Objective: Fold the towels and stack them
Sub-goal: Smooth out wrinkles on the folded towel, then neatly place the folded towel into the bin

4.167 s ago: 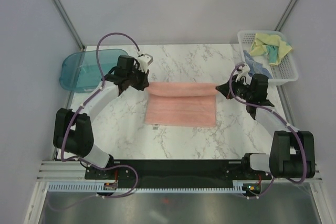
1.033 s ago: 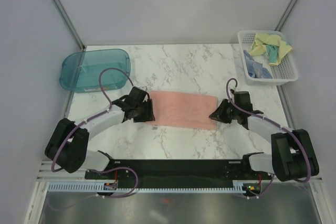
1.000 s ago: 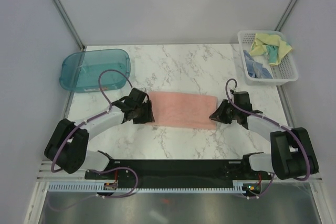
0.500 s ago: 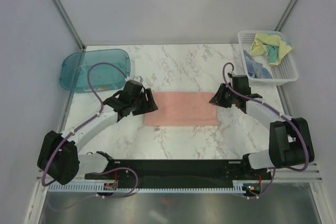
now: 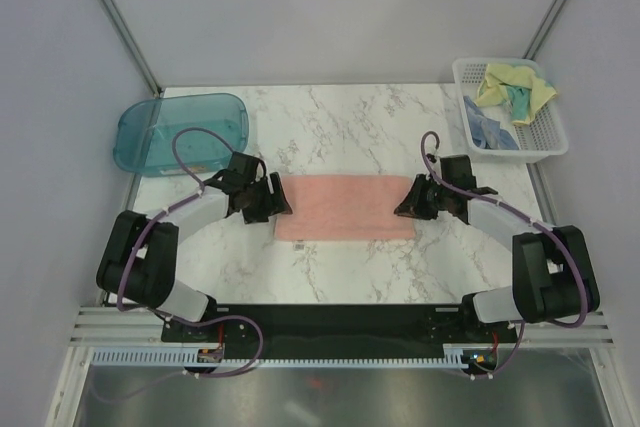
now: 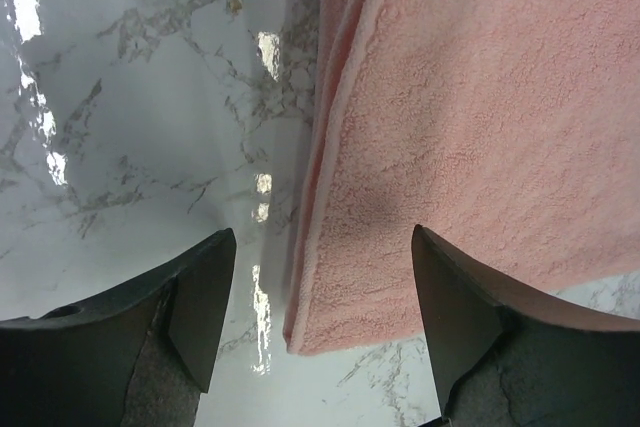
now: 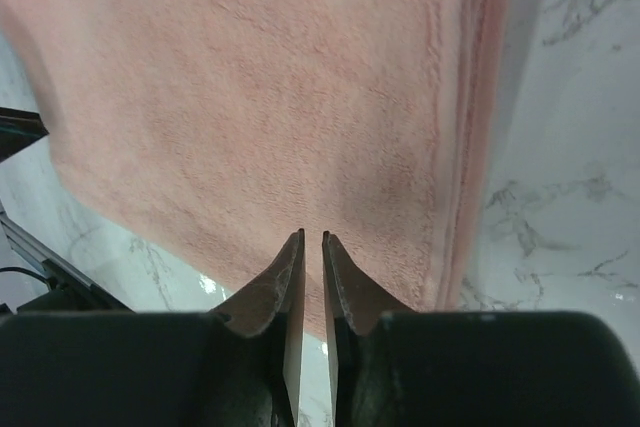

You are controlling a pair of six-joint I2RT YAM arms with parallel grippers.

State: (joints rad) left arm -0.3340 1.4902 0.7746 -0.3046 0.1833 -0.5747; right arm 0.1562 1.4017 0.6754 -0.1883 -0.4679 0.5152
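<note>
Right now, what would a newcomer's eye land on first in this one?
A salmon-pink towel lies folded flat at the centre of the marble table, with the left gripper open at its left edge and the right gripper almost shut at its right edge. In the far right corner, a white mesh basket holds a crumpled yellow towel and a blue towel.
</note>
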